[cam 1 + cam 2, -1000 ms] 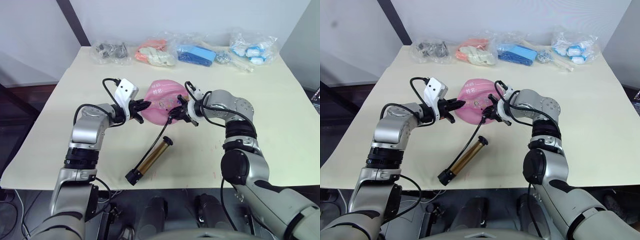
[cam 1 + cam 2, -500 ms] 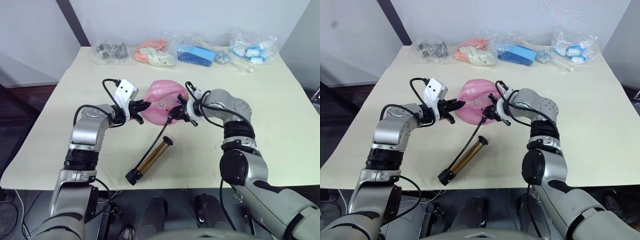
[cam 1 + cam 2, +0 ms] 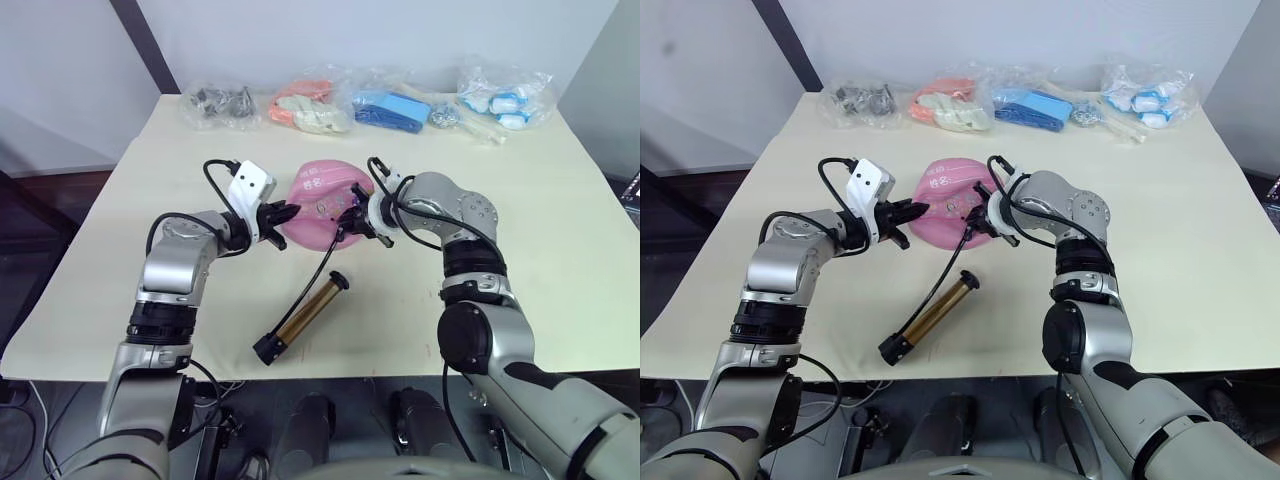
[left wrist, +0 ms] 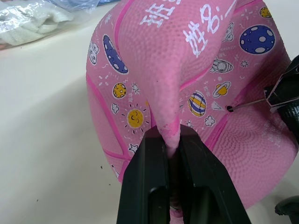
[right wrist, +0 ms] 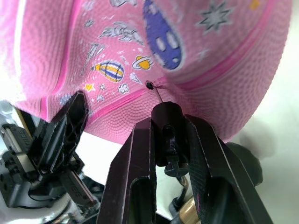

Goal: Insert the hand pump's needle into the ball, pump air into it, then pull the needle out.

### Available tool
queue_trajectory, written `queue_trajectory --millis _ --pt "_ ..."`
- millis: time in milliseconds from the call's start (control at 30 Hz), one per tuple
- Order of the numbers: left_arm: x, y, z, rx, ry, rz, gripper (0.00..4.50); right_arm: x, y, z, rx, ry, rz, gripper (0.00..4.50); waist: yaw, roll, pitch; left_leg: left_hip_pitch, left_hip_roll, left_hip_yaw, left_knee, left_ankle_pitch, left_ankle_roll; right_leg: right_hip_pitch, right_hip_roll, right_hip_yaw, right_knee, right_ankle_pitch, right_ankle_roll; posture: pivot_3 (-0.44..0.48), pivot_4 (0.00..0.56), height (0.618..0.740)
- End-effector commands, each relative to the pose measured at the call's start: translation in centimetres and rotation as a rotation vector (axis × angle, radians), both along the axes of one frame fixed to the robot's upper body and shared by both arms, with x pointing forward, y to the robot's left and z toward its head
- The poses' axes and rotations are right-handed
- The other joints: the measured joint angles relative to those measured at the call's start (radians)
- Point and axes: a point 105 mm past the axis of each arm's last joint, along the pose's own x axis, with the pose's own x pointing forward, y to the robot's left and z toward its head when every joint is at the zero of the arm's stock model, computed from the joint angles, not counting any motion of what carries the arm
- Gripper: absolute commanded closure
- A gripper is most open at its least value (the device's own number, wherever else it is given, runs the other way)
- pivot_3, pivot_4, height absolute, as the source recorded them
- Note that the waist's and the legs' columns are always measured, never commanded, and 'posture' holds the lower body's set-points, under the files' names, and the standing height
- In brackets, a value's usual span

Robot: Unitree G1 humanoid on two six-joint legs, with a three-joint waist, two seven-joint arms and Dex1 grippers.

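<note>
Hand pump (image 3: 305,318): lies near the table's (image 3: 560,230) front edge, hose running up to the right gripper.
Right gripper (image 3: 352,220): clamped on the hose end; its wrist view shows the needle (image 5: 158,94) tip at the valve hole.
Left gripper (image 4: 170,154): pinching a raised fold of the ball (image 3: 318,205), seen clearly at the wrist.
Ball: limp, mid-table between both grippers.
Change: the right gripper has edged closer to the ball.
Bags (image 3: 392,105): along the far edge.
</note>
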Motion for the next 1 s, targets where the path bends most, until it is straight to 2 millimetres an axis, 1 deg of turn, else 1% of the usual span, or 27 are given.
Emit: queue_trajectory --millis 33,200,300,433,600,700,767,933,1000 --pt "-0.7 -0.5 -2.2 0.016 0.081 -0.028 4.50 -0.5 0.4 -1.0 -0.086 -0.049 0.068 4.12 -0.001 0.000 0.000 0.001 0.000 0.000 -0.001 0.000 0.000 0.000 0.000 0.000 0.000 0.000 0.000 0.000 0.150 0.740" --pt "-0.6 -0.4 -2.3 0.017 0.083 -0.027 4.50 -0.5 0.2 -1.6 -0.132 -0.091 0.082 4.12 -0.001 0.000 0.000 0.005 0.000 0.001 -0.005 0.000 0.000 0.001 0.000 0.002 0.000 0.000 0.000 0.000 0.150 0.740" --pt "-0.5 -0.4 -2.3 0.017 0.083 -0.028 4.50 -0.5 0.1 -1.6 -0.129 -0.097 0.078 4.12 -0.001 0.000 0.000 0.008 0.000 0.003 -0.009 0.000 0.000 0.003 0.000 0.003 -0.001 0.000 0.000 0.000 0.150 0.740" --pt "-0.5 -0.5 -2.3 0.018 0.082 -0.031 4.50 -0.2 0.3 -1.5 -0.042 -0.040 -0.003 4.12 0.001 0.000 0.000 0.009 0.000 0.003 -0.010 0.000 0.000 0.003 0.000 0.004 -0.001 0.000 0.000 0.000 0.150 0.740" --pt "-0.5 -0.4 -2.3 0.026 0.079 -0.034 4.50 -0.1 0.9 -1.3 0.080 0.089 -0.115 4.12 0.004 0.000 0.000 0.008 0.000 0.003 -0.010 0.000 0.000 0.003 0.000 0.003 -0.002 0.000 0.000 0.000 0.150 0.740" --pt "-0.5 -0.4 -2.4 0.028 0.078 -0.036 4.50 -0.6 1.5 -0.8 0.069 0.086 -0.096 4.12 0.005 0.000 0.000 0.008 0.000 0.002 -0.010 0.000 0.000 0.003 0.000 0.003 -0.003 0.000 0.000 0.000 0.150 0.740" --pt "-0.5 -0.4 -2.4 0.030 0.077 -0.036 4.50 -0.8 1.4 -0.7 0.012 0.031 -0.036 4.12 0.005 0.000 0.000 0.007 0.000 0.002 -0.010 0.000 0.000 0.003 0.000 0.003 -0.004 0.000 0.000 0.000 0.150 0.740" --pt "-0.6 -0.3 -2.6 0.035 0.077 -0.039 4.50 -0.9 1.1 -1.1 -0.014 0.030 -0.037 4.12 0.005 0.000 0.000 0.007 0.000 0.002 -0.011 0.000 0.000 0.003 0.000 0.003 -0.005 0.000 0.000 0.000 0.150 0.740" --pt "-0.6 -0.2 -2.7 0.039 0.078 -0.039 4.50 -1.3 1.6 -1.2 -0.041 0.061 -0.018 4.12 0.005 0.000 0.000 0.007 0.000 0.002 -0.012 0.000 0.000 0.003 0.000 0.003 -0.006 0.000 0.000 0.000 0.150 0.740"
